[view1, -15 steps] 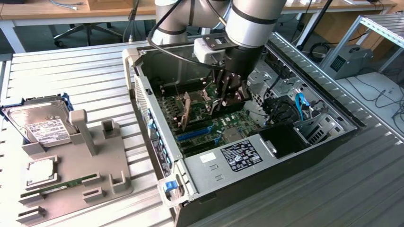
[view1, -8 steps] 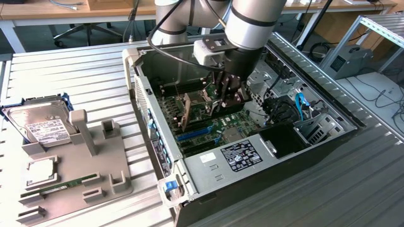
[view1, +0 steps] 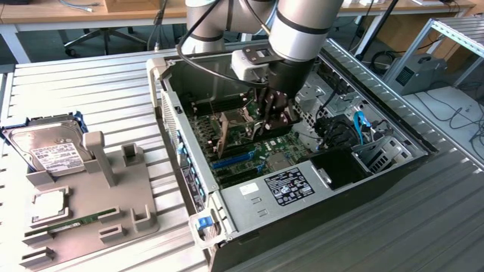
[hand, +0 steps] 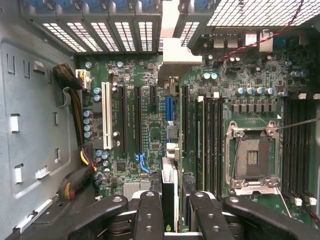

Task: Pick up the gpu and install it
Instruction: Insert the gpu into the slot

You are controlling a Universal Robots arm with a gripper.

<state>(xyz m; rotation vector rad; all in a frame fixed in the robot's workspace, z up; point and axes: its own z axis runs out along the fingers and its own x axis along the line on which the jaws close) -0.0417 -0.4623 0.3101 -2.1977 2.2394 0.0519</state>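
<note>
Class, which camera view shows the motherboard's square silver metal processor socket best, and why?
The wrist view: the square silver metal processor socket faces the camera squarely, with its frame and empty centre plain to see. The exterior view shows it at a slant, deep inside the open grey computer case, with little detail.

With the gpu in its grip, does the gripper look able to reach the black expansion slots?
Probably yes: the gripper, shut on the gpu, hangs inside the open case, with nothing lying over the expansion slots.
</note>
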